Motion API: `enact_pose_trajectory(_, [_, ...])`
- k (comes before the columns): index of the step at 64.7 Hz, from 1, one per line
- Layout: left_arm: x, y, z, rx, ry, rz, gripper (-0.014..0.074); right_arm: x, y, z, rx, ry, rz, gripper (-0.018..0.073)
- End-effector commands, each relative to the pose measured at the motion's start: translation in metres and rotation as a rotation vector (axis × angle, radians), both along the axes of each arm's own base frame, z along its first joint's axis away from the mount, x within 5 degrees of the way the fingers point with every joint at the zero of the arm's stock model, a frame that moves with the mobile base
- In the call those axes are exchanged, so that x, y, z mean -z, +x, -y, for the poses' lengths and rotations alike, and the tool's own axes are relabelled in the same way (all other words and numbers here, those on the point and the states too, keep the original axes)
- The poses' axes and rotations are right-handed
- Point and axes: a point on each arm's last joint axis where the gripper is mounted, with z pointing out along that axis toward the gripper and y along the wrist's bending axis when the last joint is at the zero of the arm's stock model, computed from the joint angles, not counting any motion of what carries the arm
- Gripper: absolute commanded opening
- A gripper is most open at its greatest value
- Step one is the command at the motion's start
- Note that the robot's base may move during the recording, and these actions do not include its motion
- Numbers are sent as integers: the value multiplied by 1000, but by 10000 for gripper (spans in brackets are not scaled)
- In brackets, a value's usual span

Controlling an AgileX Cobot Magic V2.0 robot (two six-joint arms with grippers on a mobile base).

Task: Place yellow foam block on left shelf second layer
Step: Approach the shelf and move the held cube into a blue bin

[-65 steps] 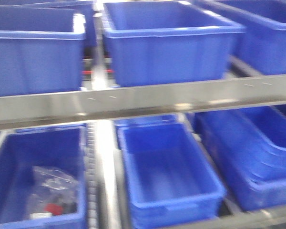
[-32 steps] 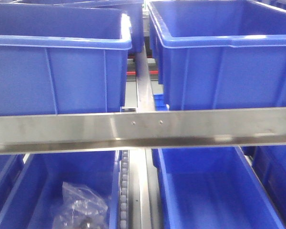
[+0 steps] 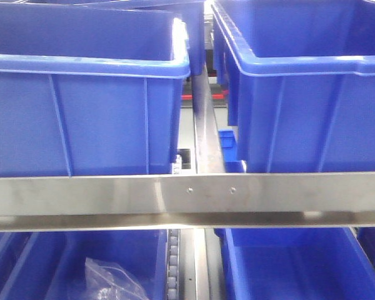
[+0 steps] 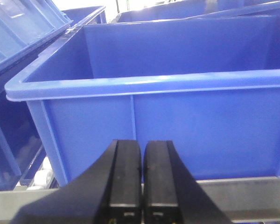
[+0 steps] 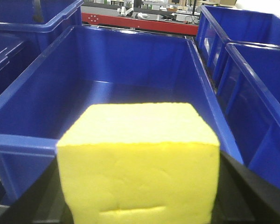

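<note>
Bright yellow, roughly cube-shaped foam block [image 5: 139, 161] fills the lower half of the right wrist view, carried in the right gripper [image 5: 139, 205]. Dark finger surfaces show at either lower side of the block; jaws clamped on its flanks, tips hidden behind the foam.

Handling, as a judgement: spongy, pitted face with a shallow crease near the bottom edge suggests a light, soft, compressible body. Not fragile, not slippery. The present side grip looks apt; squeezing harder would only deform it, and foam may spring or cling a little on release.

Block sits just above and short of the near rim of a deep blue plastic bin [image 5: 25, 140], whose floor looks bare. More blue bins [image 5: 252, 93] lie beyond its right wall, another past the left corner.

Left gripper [image 4: 140, 205]: two black fingers pressed together, nothing between them, poised before the near wall of another blue bin [image 4: 200, 130] on a steel rail.

Front view: a brushed steel shelf rail [image 3: 81, 194] runs edge to edge, two large blue bins above it with a narrow gap between. A crumpled clear plastic bag [image 3: 112, 284] lies in the lower left bin.

Room: open above the bin rims, tight between bins; near rim and rail are the edges to clear. Whether this bin is on the left shelf's second layer cannot be told.
</note>
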Motion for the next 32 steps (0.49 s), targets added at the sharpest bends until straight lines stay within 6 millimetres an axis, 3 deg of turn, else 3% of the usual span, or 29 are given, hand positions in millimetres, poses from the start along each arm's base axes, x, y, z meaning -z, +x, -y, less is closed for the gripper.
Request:
enact_pose_trajectory(1, [-2,-1,1,19,-8,81,137,-17,0,0,3,-11,111,463])
enact_pose_trajectory(32, [-2,-1,1,19,-8,81,137,-17,0,0,3,-11,111,463])
